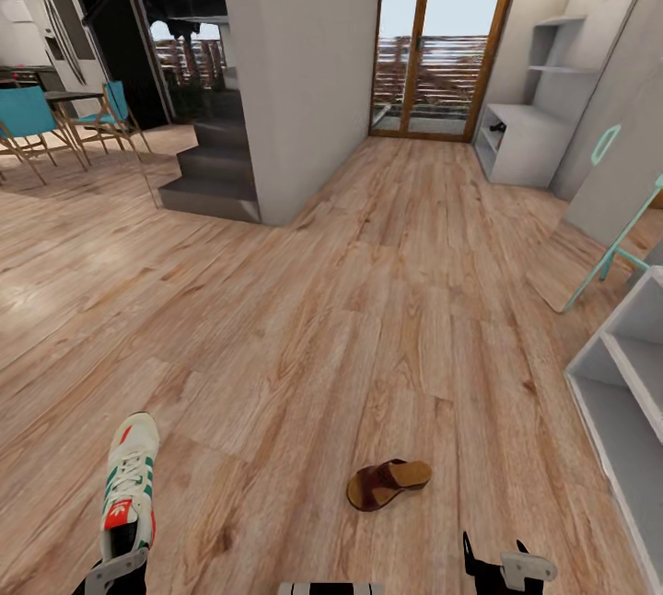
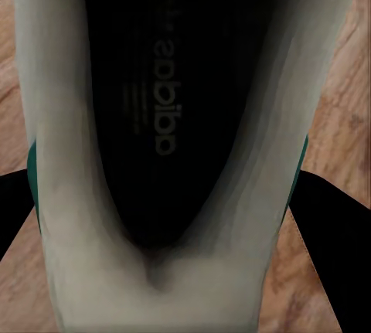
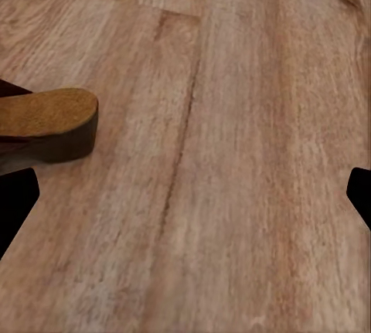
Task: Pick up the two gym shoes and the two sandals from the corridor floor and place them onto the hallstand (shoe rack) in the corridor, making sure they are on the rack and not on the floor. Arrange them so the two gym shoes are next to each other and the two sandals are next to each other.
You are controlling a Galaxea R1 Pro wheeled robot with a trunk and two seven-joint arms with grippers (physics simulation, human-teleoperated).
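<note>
Your left gripper (image 1: 115,572) pinches the heel end of a white lace-up gym shoe (image 1: 129,480), its dark insole and smooth pale collar crowding the left wrist view. Right of that shoe, well apart, a brown leather sandal (image 1: 388,483) lies on the wood-grain corridor floor (image 1: 368,300). Your right gripper (image 1: 497,567), nearer than the sandal and to its right, has spread jaws. The pale-grey hallstand (image 1: 525,139) stands far past the shoe; its shelf contents are too small to tell.

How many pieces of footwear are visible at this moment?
2. One gym shoe is in the left gripper, low on the left. One sandal lies on the corridor floor ahead of the right gripper. Others may be hidden.
</note>
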